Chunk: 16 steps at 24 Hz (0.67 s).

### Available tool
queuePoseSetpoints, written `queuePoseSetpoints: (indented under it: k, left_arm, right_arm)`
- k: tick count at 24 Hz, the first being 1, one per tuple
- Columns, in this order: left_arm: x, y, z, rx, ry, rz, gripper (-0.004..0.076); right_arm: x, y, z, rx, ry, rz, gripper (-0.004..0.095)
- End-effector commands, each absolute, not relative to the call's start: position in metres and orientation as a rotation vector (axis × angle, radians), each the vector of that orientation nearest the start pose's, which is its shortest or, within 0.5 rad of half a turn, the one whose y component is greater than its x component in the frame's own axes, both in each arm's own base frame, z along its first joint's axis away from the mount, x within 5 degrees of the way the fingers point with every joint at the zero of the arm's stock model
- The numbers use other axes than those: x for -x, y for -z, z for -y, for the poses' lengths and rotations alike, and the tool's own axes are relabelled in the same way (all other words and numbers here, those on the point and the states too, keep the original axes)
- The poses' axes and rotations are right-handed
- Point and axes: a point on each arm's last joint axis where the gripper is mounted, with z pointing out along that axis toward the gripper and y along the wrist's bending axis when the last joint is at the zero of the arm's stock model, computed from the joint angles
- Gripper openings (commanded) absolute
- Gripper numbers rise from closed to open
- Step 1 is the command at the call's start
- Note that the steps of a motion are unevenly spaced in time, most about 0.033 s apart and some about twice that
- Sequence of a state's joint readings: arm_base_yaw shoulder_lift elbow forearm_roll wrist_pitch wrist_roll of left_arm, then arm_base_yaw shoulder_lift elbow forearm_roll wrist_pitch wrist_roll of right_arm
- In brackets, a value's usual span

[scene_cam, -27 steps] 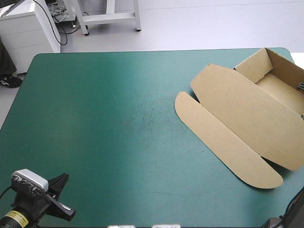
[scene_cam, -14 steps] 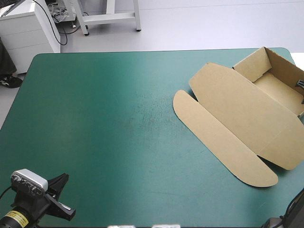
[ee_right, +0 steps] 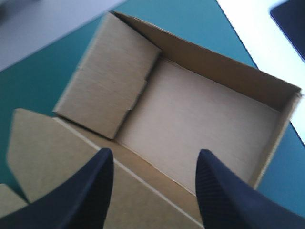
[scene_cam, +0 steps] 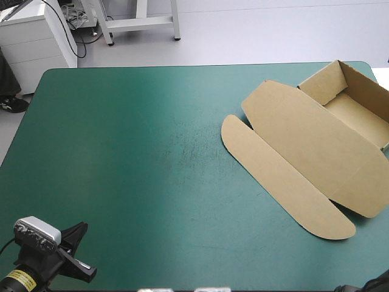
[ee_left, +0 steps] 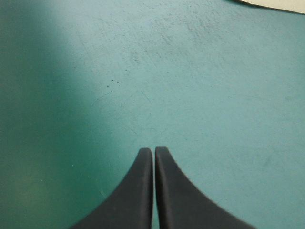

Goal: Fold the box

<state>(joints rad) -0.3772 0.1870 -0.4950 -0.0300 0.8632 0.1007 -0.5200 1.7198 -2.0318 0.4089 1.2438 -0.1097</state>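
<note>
The table's teal-green cover lies open across its whole left and middle, from the far edge to the near one. The cut brown board box takes up the right side. Its tray stands in the far right corner, with the outer wall close to the table's right edge. The tray's walls are raised, and a tucked end panel is folded in against one short wall. The lid lies flat on the cover and slants toward the near middle. A long flap with rounded ends lies flat along the lid's left edge.

The left gripper sits at the near left corner, well apart from the box, with its black fingers pressed together over bare cover. A yellow label on that arm is too small to read. The right gripper hangs above the tray with its fingers half open and nothing between them.
</note>
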Motion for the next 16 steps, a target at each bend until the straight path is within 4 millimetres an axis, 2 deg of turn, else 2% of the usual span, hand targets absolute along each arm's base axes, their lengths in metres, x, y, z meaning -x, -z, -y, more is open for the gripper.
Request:
queuePoseSetpoints:
  k: [1, 2, 3, 4, 5, 6, 8, 12, 16]
  left_arm:
    - [-0.034, -0.301, 0.016, -0.457, 0.226, -1.913, -0.0008]
    - [-0.034, -0.301, 0.016, -0.457, 0.226, -1.913, -0.0008]
    - [-0.034, -0.301, 0.016, -0.457, 0.226, -1.913, -0.0008]
    - [-0.034, -0.301, 0.016, -0.457, 0.226, -1.913, -0.0008]
    - [-0.034, -0.301, 0.016, -0.457, 0.226, -1.913, -0.0008]
    - [-0.034, -0.301, 0.016, -0.457, 0.226, -1.913, -0.0008]
    - [-0.034, -0.301, 0.016, -0.457, 0.226, -1.913, -0.0008]
    - [-0.034, -0.302, 0.016, -0.455, 0.233, -1.911, -0.0008]
    - [-0.033, -0.302, 0.018, -0.448, 0.262, -1.905, -0.0008]
  right_arm:
    - [-0.282, -0.516, 0.093, -0.183, -0.165, -2.136, 0.0377]
    - [-0.267, -0.529, 0.070, -0.083, -0.089, -2.117, 0.0303]
    - [-0.257, -0.537, 0.058, -0.029, -0.042, -2.101, 0.0257]
    - [-0.237, -0.550, 0.036, 0.054, 0.021, -2.066, 0.0176]
    - [-0.224, -0.558, 0.024, 0.103, 0.051, -2.037, 0.0128]
    - [-0.204, -0.567, 0.008, 0.168, 0.063, -1.990, 0.0067]
    - [-0.176, -0.573, -0.012, 0.268, 0.020, -1.942, -0.0018]
    - [-0.150, -0.551, -0.025, 0.350, -0.054, -1.986, -0.0005]
    - [-0.131, -0.507, -0.026, 0.377, -0.068, -2.064, -0.0004]
